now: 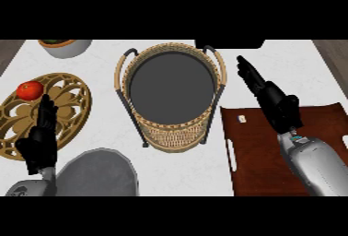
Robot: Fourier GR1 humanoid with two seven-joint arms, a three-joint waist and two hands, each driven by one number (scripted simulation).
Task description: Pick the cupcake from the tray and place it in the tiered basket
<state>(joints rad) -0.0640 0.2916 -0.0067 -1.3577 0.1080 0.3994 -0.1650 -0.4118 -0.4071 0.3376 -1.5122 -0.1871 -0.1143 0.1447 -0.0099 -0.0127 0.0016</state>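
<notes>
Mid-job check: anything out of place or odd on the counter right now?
No cupcake shows on the tray or in the basket; only a small pale speck lies near the tray's far left corner. Nothing spilled or tipped.

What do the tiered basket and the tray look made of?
Tiered basket: woven wicker or rattan, going by its tan plaited wall; matte. Tray: probably wood, dark reddish-brown with a slight sheen and a cut handle slot.

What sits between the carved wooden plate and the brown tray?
The tiered basket stands between the carved plate and the tray, seen in the head view.
</notes>
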